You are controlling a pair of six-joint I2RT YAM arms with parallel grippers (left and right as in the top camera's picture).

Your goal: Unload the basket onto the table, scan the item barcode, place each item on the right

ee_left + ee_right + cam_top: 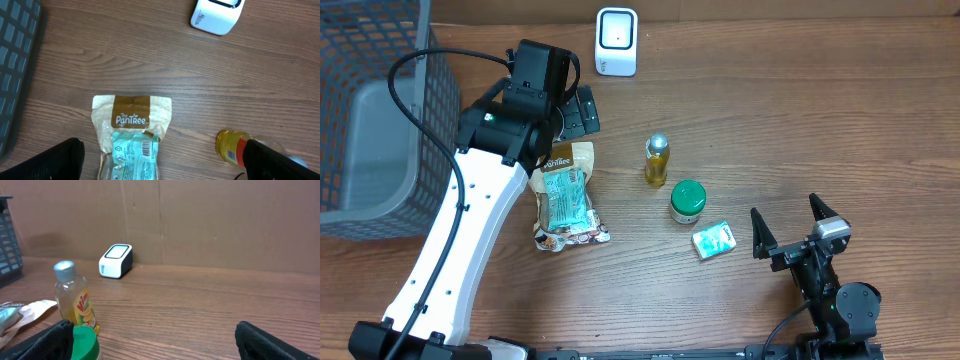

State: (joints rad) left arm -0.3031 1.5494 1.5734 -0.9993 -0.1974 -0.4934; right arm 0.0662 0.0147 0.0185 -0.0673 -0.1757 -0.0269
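A wooden table is seen from above, with two robot arms reaching in from the near edge. The left gripper hangs with its fingers spread wide over a snack pouch, gripping nothing. The pouch is printed "The PanTree" and lies flat, left of centre. A barcode faces up on a separate teal packet lying on the pouch, below the brown band. The right gripper is also spread wide and empty, low at the near right.

The step in hand looks like picking up the teal packet. A good grasp would pinch the packet by one edge, leaving the barcode uncovered. The soft packet may sag, so the barcode should be kept flat and turned toward the window of the white scanner. The scanner stands at the far side, just right of the pouch's line.

There is bare wood between the pouch and the scanner, which leaves an open path. A dark mesh basket stands close on the left, near the arm's cable. A small bottle of yellow liquid stands just right of the pouch and could tip if brushed. A green-lidded jar and a smaller teal packet lie further right and nearer. A cardboard wall closes the far side behind the scanner.
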